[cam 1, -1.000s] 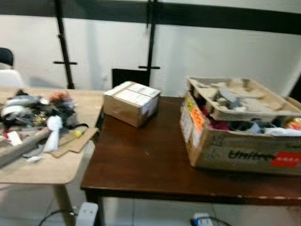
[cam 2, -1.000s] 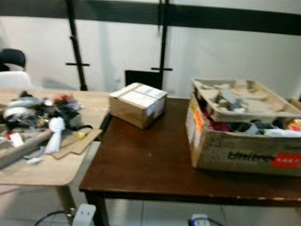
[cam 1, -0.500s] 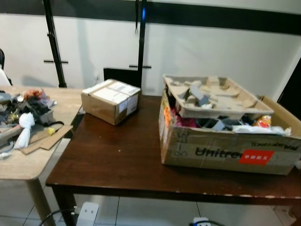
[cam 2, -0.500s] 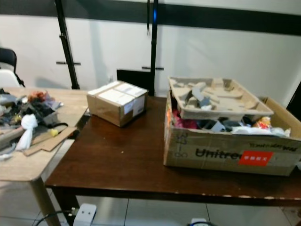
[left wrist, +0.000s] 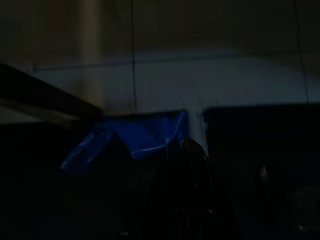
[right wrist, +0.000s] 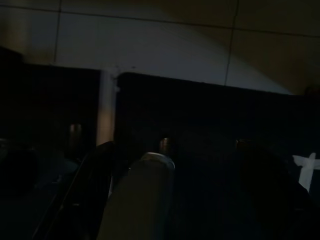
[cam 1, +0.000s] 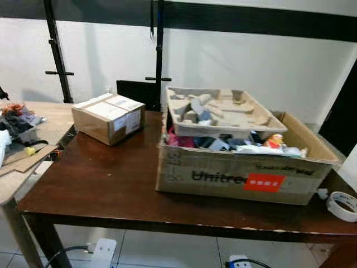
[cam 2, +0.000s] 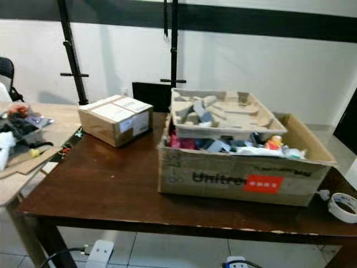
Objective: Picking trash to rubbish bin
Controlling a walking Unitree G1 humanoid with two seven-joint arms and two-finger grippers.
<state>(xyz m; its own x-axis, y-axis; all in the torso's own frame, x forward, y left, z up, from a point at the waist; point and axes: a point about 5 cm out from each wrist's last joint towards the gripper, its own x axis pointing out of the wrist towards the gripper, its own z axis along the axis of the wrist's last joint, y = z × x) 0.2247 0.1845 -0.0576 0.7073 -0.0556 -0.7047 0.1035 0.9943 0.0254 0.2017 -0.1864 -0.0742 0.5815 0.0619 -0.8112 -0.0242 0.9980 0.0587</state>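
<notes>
Dimly, left gripper (left wrist: 150, 185) under blue plastic (left wrist: 135, 137), fingers indistinct.

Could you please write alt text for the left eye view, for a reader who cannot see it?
A large open cardboard box full of trash, with a moulded pulp tray on top, sits on a dark wooden table. A smaller sealed box stands to its left, and a tape roll lies at the table's right edge.
</notes>
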